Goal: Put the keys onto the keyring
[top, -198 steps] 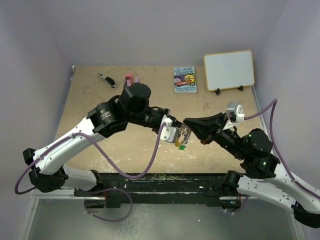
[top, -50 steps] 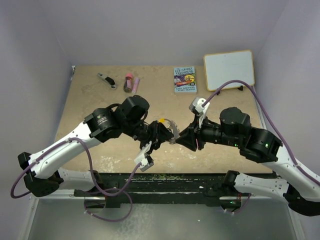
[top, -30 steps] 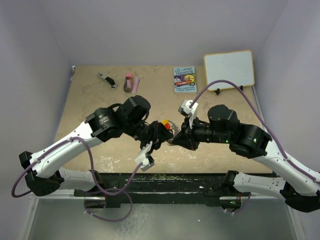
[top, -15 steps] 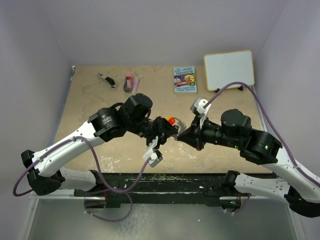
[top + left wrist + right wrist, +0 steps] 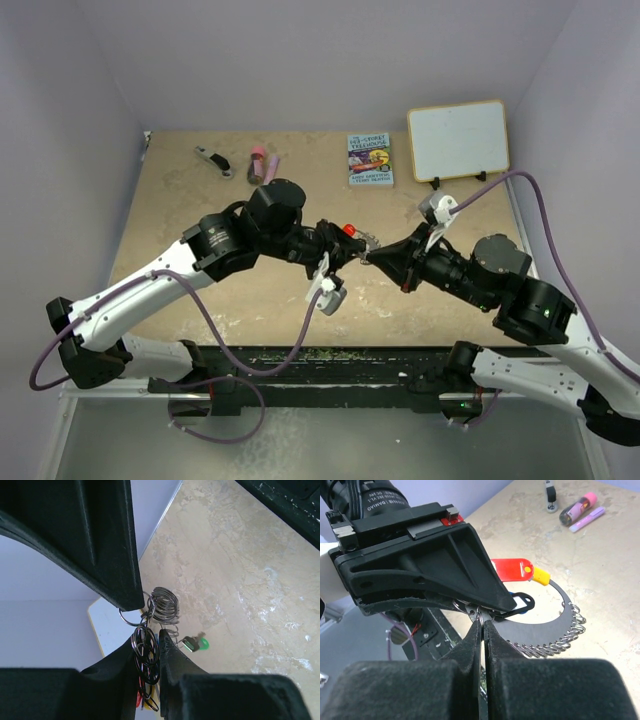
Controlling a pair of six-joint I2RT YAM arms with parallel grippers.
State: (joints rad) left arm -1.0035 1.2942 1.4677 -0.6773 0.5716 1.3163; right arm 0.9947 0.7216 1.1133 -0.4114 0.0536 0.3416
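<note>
My left gripper (image 5: pixel 343 243) is shut on the keyring (image 5: pixel 362 239) and holds it above the table's middle. In the left wrist view my left gripper (image 5: pixel 148 644) pinches a bunch of small dark rings, with the silvery beaded rim (image 5: pixel 165 605) just past it. A green-headed key (image 5: pixel 195 643) hangs beside the fingers. My right gripper (image 5: pixel 373 256) meets the left one tip to tip. In the right wrist view my right gripper (image 5: pixel 480 618) is shut on a small split ring at the keyring's (image 5: pixel 555 630) edge. A red tag (image 5: pixel 512 568) and a black tag (image 5: pixel 519 603) hang there too.
A book (image 5: pixel 370 160) and a small whiteboard (image 5: pixel 458 138) stand at the back right. A black-and-silver tool (image 5: pixel 211 159) and pink tubes (image 5: pixel 263 164) lie at the back left. The black rail (image 5: pixel 330 362) runs along the near edge.
Both grippers have moved to the right while staying tip to tip. The left arm has stretched further out with the keyring. The right arm has drawn back toward its side.
</note>
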